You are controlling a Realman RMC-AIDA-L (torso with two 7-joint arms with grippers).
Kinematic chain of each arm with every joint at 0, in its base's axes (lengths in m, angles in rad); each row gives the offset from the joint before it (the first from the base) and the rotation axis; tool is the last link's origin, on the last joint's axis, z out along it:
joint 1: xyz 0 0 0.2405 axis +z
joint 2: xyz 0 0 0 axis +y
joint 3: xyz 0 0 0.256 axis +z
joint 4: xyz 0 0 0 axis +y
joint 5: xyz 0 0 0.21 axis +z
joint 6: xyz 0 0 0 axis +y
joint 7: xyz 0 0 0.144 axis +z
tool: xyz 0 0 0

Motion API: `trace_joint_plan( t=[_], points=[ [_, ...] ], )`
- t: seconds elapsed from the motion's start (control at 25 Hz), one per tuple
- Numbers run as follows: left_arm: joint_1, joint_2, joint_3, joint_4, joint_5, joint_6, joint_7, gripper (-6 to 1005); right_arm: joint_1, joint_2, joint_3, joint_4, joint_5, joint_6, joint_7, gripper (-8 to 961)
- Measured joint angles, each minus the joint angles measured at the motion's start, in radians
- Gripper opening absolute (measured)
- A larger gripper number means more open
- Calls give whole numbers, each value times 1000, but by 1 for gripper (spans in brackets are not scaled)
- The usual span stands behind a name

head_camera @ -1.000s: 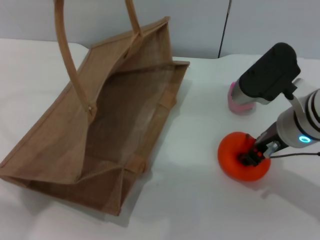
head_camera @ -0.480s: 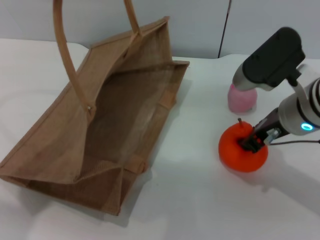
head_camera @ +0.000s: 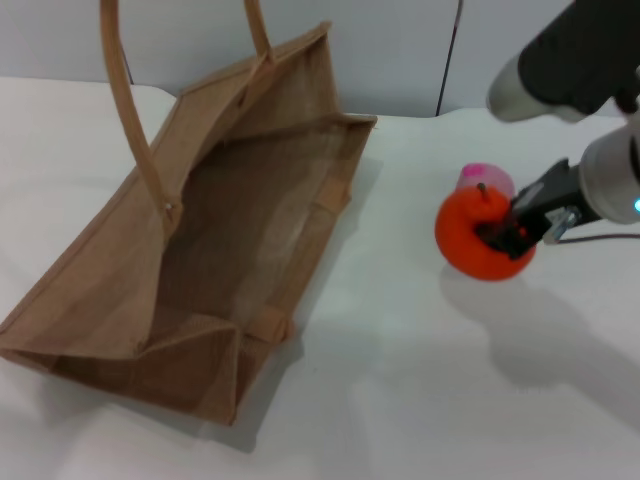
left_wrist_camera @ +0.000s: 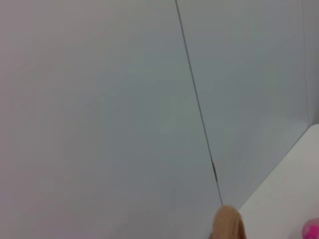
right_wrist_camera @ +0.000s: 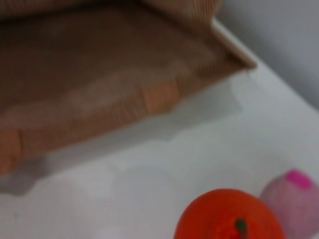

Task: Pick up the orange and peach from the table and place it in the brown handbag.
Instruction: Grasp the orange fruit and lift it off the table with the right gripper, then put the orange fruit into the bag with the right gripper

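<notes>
Right gripper (head_camera: 508, 236) raised off the table, fingers (head_camera: 498, 238) clamped on the orange (head_camera: 478, 238).

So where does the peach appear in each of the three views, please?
Head view: the peach is on the right, mostly hidden behind the orange held by the right gripper.
Left wrist view: only a pink sliver shows at the lower right corner, probably the peach.
Right wrist view: at the lower right, beside the orange.
Shared landmark: the brown handbag, whose strap handle shows in the left wrist view.
</notes>
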Motion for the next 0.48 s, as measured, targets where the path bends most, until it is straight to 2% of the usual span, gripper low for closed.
trace_joint_plan(
  t=[0.12,0.24,0.32,0.48],
  points=[
    [-9,-1,4,3,-2,0,0,125,-13,4,7,-132,9,40,-1,268],
    [-21,-3,10,4,-24,-1,-4,125,-16,6,6,-204,54,40,-5,239],
    [-29,-3,11,5,-50,-2,-8,125,-13,5,12,-213,110,18,-23,216],
    [-36,-4,24,5,-88,0,-13,126,-5,6,17,-152,209,-92,-75,175]
  ],
)
